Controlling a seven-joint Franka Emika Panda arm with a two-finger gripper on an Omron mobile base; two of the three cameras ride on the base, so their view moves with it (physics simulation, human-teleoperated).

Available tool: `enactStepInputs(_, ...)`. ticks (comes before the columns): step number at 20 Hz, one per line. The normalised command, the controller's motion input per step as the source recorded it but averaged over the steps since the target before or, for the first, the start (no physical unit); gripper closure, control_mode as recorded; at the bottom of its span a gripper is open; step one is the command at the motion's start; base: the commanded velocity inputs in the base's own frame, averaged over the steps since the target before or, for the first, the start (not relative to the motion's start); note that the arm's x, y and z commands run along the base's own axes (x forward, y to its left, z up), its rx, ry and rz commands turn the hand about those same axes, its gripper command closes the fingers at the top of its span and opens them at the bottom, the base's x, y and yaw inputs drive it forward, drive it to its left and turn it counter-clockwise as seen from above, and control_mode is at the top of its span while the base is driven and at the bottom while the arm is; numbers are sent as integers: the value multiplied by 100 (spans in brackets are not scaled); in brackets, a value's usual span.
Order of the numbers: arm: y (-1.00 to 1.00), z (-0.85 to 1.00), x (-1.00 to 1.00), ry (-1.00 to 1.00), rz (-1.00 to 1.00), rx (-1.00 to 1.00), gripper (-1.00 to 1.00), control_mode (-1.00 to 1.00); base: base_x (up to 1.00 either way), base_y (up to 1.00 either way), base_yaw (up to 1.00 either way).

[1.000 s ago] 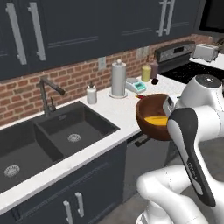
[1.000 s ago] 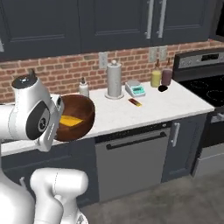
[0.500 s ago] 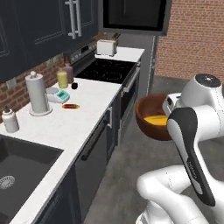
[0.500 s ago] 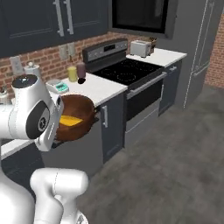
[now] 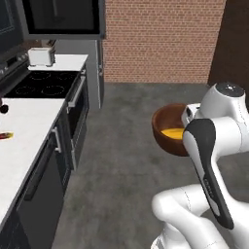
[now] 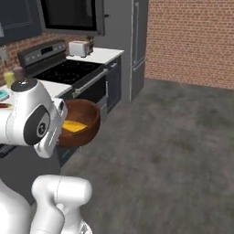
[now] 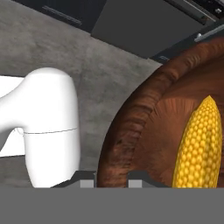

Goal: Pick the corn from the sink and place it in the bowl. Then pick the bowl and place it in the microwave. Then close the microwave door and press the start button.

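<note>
Wooden bowl (image 7: 144, 127) looks hard and a bit heavy; the jaws are clamped on its rim, holding it up over the floor, with the corn (image 7: 197, 144) lying loose inside, so keep it level

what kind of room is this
A home kitchen, rendered: a black glass-top stove with an oven below, a dark over-range microwave above it, and a silver toaster on the white counter.
</note>
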Motion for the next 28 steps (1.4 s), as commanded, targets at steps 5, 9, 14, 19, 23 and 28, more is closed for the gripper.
enactStepInputs(5,0,0,0,0,0,0,100,100,15,-100,-3)
enactStepInputs(9,0,0,0,0,0,0,100,100,25,-100,21)
enactStepInputs(14,0,0,0,0,0,0,100,100,20,-97,45)
enactStepInputs(19,0,0,0,0,0,0,100,100,17,-76,65)
enactStepInputs(23,0,0,0,0,0,0,100,100,15,-77,66)
enactStepInputs(28,0,0,0,0,0,0,100,100,19,-78,63)
